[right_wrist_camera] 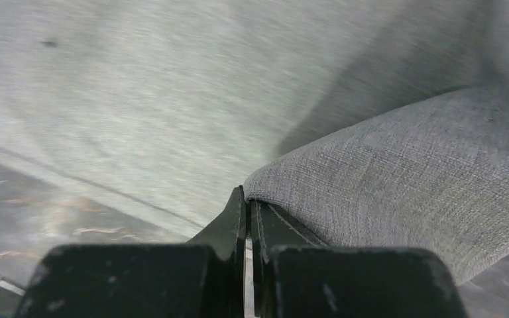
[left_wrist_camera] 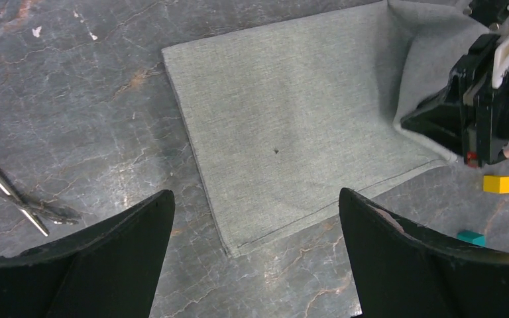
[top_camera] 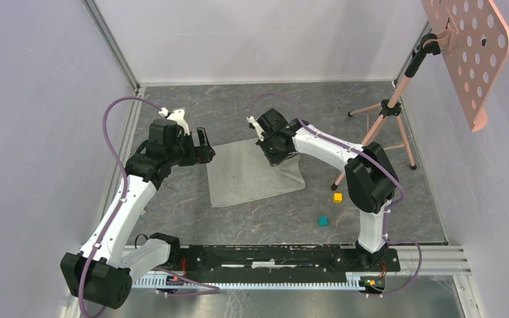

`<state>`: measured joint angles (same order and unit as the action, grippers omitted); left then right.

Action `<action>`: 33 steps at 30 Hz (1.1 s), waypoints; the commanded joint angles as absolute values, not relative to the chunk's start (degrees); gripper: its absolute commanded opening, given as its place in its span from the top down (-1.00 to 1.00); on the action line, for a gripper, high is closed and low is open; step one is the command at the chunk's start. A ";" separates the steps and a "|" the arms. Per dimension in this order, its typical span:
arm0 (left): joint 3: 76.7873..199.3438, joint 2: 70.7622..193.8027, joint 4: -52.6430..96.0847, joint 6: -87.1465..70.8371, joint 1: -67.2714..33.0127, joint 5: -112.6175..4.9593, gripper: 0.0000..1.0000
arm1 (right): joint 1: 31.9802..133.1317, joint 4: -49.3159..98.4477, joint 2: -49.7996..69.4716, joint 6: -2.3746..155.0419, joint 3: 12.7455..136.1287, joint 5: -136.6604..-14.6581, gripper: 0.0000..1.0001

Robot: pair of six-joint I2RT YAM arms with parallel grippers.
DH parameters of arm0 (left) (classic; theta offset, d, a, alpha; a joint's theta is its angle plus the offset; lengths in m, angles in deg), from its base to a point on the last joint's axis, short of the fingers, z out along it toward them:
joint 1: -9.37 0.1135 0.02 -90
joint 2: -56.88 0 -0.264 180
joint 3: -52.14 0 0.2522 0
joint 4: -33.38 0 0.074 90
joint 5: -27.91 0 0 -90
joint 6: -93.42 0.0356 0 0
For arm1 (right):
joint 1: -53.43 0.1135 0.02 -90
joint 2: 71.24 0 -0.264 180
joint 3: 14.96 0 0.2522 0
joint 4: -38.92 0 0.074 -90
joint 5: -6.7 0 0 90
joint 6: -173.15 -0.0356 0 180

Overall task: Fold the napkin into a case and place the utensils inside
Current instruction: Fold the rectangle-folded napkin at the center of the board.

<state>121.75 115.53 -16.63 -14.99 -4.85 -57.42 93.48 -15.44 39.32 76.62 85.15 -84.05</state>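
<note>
The grey-green napkin (top_camera: 248, 177) lies spread on the dark marble table. Its right side is lifted and curled over (left_wrist_camera: 424, 59). My right gripper (right_wrist_camera: 248, 199) is shut on the raised edge of the napkin (right_wrist_camera: 404, 172), with the cloth pinched between its tips; in the top view it hangs over the cloth's far right part (top_camera: 275, 154). My left gripper (left_wrist_camera: 255, 218) is open wide above the napkin's far left corner and holds nothing. The utensils (left_wrist_camera: 20, 202), thin silver metal, lie on the table left of the napkin in the left wrist view.
A yellow cube (top_camera: 337, 197) and a teal cube (top_camera: 323, 220) sit on the table right of the napkin. A pink tripod stand (top_camera: 384, 122) with a perforated board (top_camera: 467, 46) stands at the back right. White walls enclose the table.
</note>
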 commanded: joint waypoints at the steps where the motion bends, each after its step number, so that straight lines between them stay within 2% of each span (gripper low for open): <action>1: 123.29 113.87 -16.56 -15.07 -4.53 -60.50 -1.00 | 96.48 -9.16 37.73 71.47 85.80 -73.06 0.99; 14: 123.11 112.89 -16.55 -14.77 -4.52 -60.87 -1.00 | 102.07 -4.54 42.95 66.09 91.90 -67.07 0.99; 33: 123.37 112.55 -17.01 -14.59 -4.39 -61.81 -1.00 | 104.14 0.41 48.35 61.49 96.00 -59.97 0.99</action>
